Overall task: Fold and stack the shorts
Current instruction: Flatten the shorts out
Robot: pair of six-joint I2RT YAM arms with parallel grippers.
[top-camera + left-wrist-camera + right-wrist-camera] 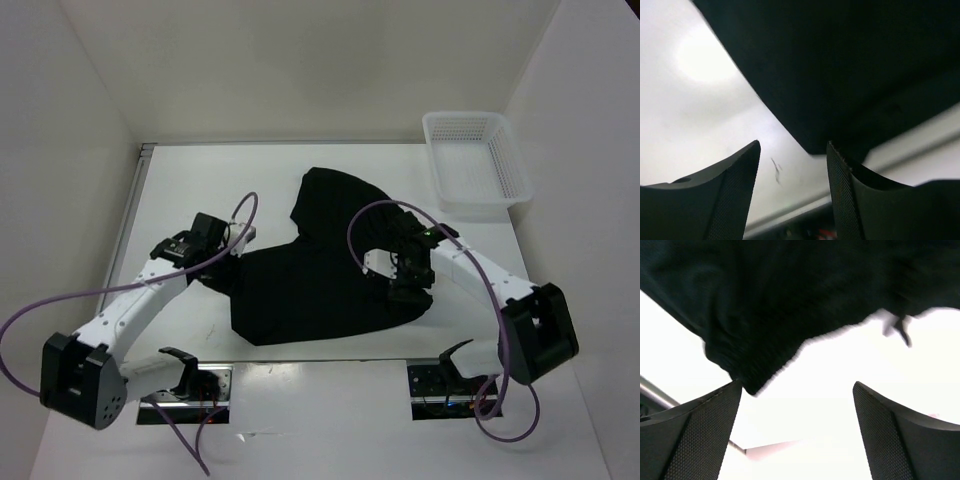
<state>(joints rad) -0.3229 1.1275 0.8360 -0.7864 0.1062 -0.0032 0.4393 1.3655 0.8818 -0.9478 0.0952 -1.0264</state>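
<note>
Out from the near edge of the bench (pixel 180 180), the left jaws sit low at the left side of the shorts (pixel 320 270). The left wrist view shows them spread apart with nothing between them. A dark edge of the shorts (pixel 850 75) ends just past the tip of 1 of the 2 fingers (pixel 850 200); whether it touches I cannot tell. The right jaws, at the right side of the cloth, are also released and wide. In the right wrist view a hemmed corner of the shorts (pixel 765 300) lies just off 1 fingertip, with bare bench in the gap.

The shorts lie in the middle of the bench as 1 black spread. A broad lobe faces the near edge and a narrower one reaches toward the far edge, with creases where they meet. They look not yet folded.

The fabric looks light, limp and matte. It will likely sag and drag rather than hold a shape, and it is neither fragile nor very slippery. A thin edge could slide out of a shallow pinch, so pressing down to the bench and closing on the thicker hems seems safest. The 2 side corners nearest the jaws are the best places to grip.

At the far-right corner stands a white mesh basket (pixel 475 203), apart from the cloth.
</note>
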